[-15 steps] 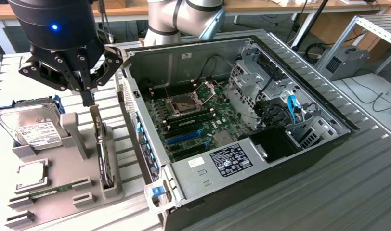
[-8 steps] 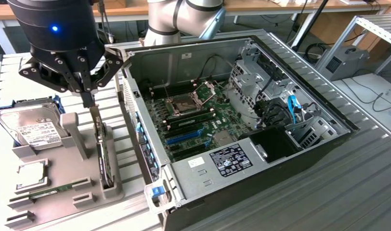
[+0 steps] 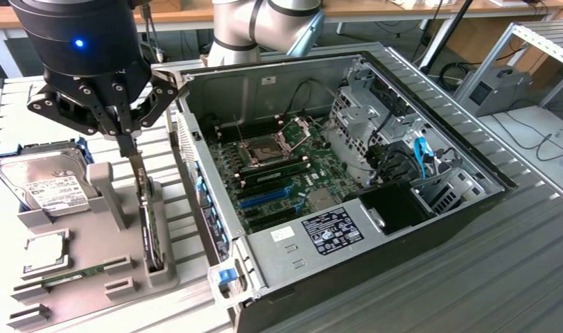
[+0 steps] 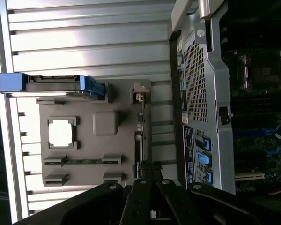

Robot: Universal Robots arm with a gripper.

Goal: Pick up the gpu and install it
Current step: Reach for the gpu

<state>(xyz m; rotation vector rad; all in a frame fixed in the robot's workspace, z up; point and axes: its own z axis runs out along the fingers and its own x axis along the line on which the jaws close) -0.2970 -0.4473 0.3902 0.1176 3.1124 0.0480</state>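
Closest to me, on the ribbed metal worktop [image 3: 466, 277], sits a grey holder [image 3: 106, 277] with slots and pockets. A narrow green memory stick [image 3: 73, 275] lies in one of its front slots, and a square processor chip [image 3: 46, 251] rests in a pocket just behind that. The gpu [image 3: 148, 222] stands on its edge in the long slot along the side of the holder nearest the computer case [image 3: 291, 263]. It is upright and thin, with its dark edge facing up.

Above the far end of that card hangs the hand [image 3: 127, 154], its two fingers pressed together into one narrow point aimed straight down. The tips are just above the card's top edge, and I can see nothing caught between them. Beside the hand, at the back of the holder, a silver hard drive [image 3: 50, 187] with a white label sits in a blue frame.

The case lies open on its side, with the motherboard [image 3: 281, 173] facing up. Behind it rises the grey arm [image 3: 254, 28].
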